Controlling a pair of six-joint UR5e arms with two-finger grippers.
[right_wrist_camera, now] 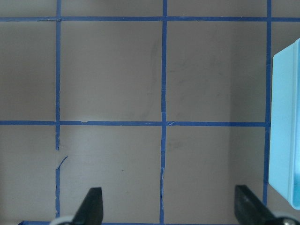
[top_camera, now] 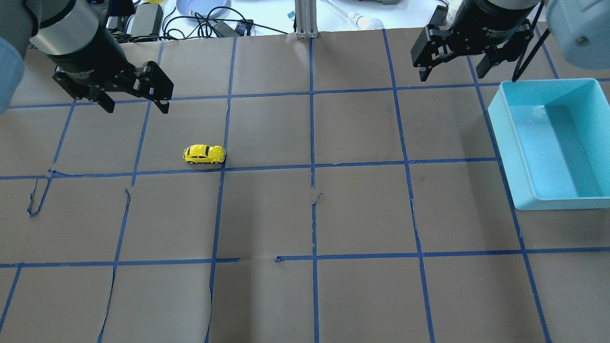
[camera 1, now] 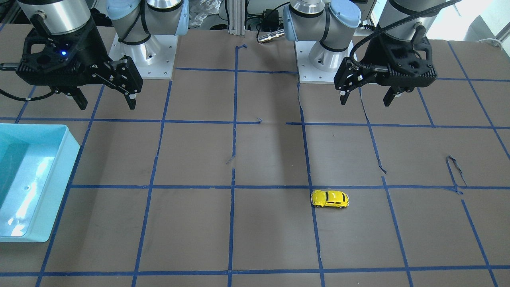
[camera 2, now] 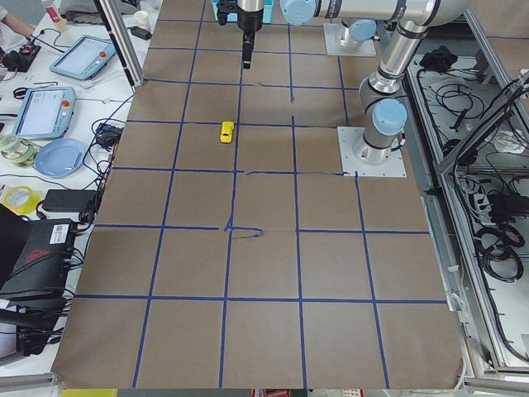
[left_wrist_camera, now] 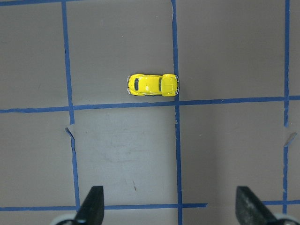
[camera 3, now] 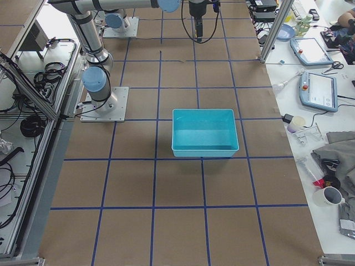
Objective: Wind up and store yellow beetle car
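Note:
The yellow beetle car (camera 1: 330,198) stands on its wheels on the brown table, beside a blue tape line. It also shows in the overhead view (top_camera: 204,155), the left wrist view (left_wrist_camera: 153,85) and the exterior left view (camera 2: 226,131). My left gripper (top_camera: 137,105) hangs open and empty above the table, apart from the car; it also shows in the front view (camera 1: 364,100). My right gripper (top_camera: 452,72) is open and empty, high near the light blue bin (top_camera: 586,202); it also shows in the front view (camera 1: 105,103).
The light blue bin also shows at the front view's left edge (camera 1: 59,175) and in the exterior right view (camera 3: 204,151). Blue tape lines grid the table, with several loose torn ends (top_camera: 38,197). The arm bases (camera 1: 143,52) stand at the robot's edge.

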